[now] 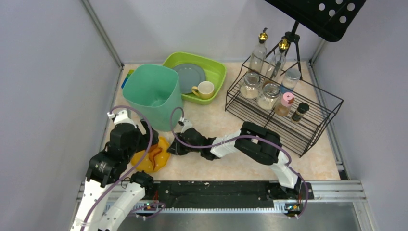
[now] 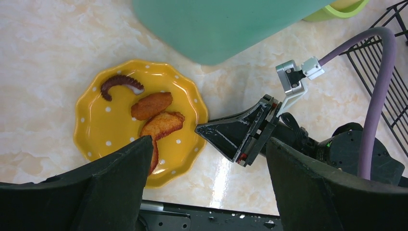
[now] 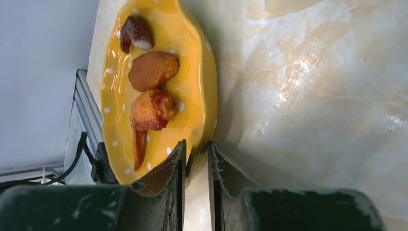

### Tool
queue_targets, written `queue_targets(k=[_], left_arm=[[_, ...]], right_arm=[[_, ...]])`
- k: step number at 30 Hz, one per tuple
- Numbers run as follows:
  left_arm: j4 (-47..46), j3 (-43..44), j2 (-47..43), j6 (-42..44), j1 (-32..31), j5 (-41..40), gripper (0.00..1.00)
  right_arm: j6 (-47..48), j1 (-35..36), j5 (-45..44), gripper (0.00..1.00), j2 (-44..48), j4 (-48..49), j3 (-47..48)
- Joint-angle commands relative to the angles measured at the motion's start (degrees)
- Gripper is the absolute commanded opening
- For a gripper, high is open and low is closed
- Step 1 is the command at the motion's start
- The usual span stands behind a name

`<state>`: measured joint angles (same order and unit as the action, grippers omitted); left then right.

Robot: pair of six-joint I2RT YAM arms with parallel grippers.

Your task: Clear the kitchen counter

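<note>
A yellow dotted plate (image 1: 155, 160) with an octopus tentacle (image 2: 120, 84) and fried pieces (image 2: 151, 106) sits at the near left of the beige kitchen counter (image 1: 216, 125). My right gripper (image 3: 196, 150) is shut on the plate's right rim (image 3: 208, 96), one finger inside the rim and one outside. It also shows in the left wrist view (image 2: 199, 129) and in the top view (image 1: 172, 147). My left gripper (image 2: 207, 192) is open and empty, hovering above the plate.
A tall green bin (image 1: 151, 94) stands just behind the plate. A lime basin (image 1: 216, 72) holds a grey plate and a yellow cup (image 1: 205, 89). A black wire rack (image 1: 308, 137) with jars and bottles fills the right. A black rail (image 1: 216, 192) runs along the near edge.
</note>
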<state>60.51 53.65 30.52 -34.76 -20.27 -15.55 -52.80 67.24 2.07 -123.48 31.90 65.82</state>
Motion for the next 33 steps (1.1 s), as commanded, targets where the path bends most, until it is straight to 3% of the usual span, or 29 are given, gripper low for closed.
queue_targets(k=[1, 3, 18, 33], left_arm=[[-1.3, -0.2, -0.4, 0.7, 0.0, -0.3, 0.92], [-1.2, -0.3, -0.2, 0.7, 0.0, -0.2, 0.92], [-2.9, 0.0, 0.9, 0.5, -0.1, 4.1, 0.92], [-9.5, -3.5, 7.1, 0.5, -0.1, 15.2, 0.9]], right_arm=[[2.4, 0.7, -0.2, 0.08, -1.9, -4.6, -0.2], [3.2, 0.6, -0.3, 0.0, -1.0, -5.1, -0.7], [12.6, -1.6, -6.1, 0.0, 14.9, -14.1, -8.7], [14.9, -10.7, -12.6, 0.0, 40.7, -17.7, -31.9]])
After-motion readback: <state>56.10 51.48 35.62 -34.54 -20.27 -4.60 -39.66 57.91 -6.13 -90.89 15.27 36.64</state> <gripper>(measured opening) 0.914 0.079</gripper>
